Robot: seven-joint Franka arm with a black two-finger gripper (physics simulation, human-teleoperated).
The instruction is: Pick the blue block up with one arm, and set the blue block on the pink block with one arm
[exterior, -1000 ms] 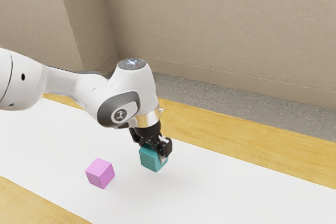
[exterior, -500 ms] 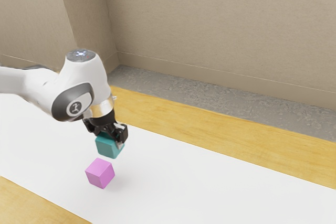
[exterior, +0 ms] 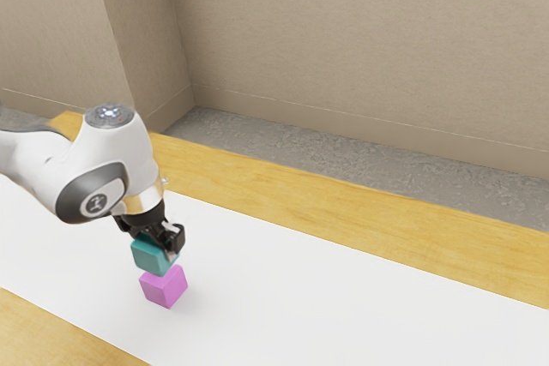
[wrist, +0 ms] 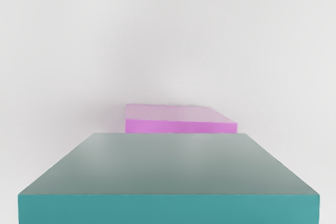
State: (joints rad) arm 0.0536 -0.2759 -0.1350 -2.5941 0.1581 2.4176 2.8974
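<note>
One blue block point(exterior: 147, 257), one pink block point(exterior: 163, 287). My gripper point(exterior: 157, 243) clamps the blue block between its fingers, directly above the pink block.

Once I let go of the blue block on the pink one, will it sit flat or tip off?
Probably sits flat: the blue block looks rigid, with flat faces and square edges, so it shouldn't roll. It looks shifted toward the exterior view's left of the pink block, so an overhang might tip it.
</note>
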